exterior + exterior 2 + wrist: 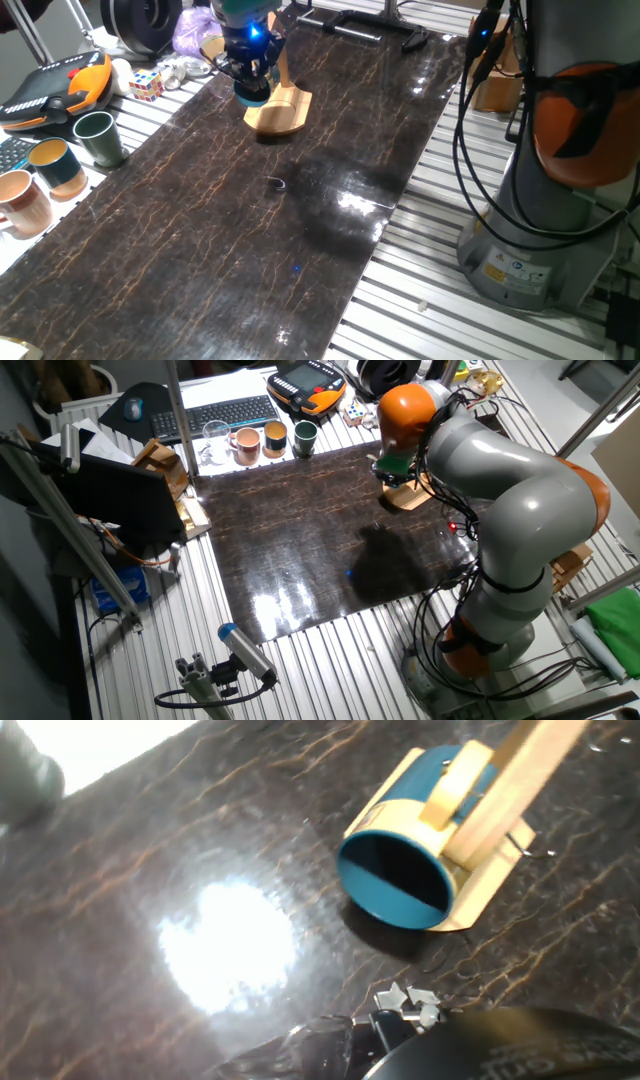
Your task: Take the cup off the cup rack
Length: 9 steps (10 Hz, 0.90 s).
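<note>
biggest risk from here, going by the pictures: dragging the whole cup rack (pixel 283 108) along instead of freeing the cup (pixel 400 870). light wooden stand, thin post, so any sideways pull with the handle caught on a peg would likely tip it or skid it across the dark marble-look mat (pixel 250 230). second risk: coming in crooked and knocking the mug against the post, since in the hand view the mug hangs tilted, mouth facing the camera, tan band and handle tucked against the sloping wood. in the first fixed view, far left of the mat: gripper (pixel 251 84) right at the rack, low, with something teal just under it, most likely the mug. to the left off the mat, three other mugs (pixel 60 165) well apart from all this, not the target. as for the fingers: can't tell how far open. hand view shows only dark housing at the bottom edge, no fingertips, and the fixed views are too small and cluttered. no contact with the mug visible in the hand view, but the fixed view looks very close, so grip or no grip, honestly unclear.
</note>
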### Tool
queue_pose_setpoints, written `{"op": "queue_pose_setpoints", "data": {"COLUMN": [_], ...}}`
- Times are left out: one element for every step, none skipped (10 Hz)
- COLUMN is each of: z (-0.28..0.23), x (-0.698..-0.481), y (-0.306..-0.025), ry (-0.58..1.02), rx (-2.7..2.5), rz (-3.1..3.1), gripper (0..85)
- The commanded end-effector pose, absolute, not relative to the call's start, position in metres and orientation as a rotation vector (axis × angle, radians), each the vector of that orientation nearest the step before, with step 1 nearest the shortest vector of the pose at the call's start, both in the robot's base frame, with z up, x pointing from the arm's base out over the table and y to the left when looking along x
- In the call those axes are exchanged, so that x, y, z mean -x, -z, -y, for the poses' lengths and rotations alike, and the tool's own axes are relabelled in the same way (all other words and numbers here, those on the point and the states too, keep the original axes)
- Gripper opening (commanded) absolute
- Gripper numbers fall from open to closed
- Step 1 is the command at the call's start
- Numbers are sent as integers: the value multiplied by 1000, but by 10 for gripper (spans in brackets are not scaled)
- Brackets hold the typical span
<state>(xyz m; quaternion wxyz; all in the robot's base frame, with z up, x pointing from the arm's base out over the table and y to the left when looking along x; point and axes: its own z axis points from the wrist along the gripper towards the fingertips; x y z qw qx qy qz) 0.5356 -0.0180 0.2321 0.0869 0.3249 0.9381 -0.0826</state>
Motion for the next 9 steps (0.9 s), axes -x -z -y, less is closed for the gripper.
{"op": "queue_pose_setpoints", "data": {"z": [21, 28, 33, 34, 31, 28, 29, 30, 29], "x": [-537, -538, -538, -539, -542, -544, -544, -544, -544], "y": [-233, -233, -232, -230, -230, -230, -229, -229, -228], "ry": [313, 315, 319, 349, 377, 397, 391, 382, 387], "rx": [-1653, -1732, -1797, -1859, -1902, -1949, -1985, -2015, -2032], "rz": [-2504, -2453, -2403, -2323, -2267, -2214, -2188, -2170, -2153], "gripper": [7, 7, 7, 7, 7, 7, 7, 7, 7]}}
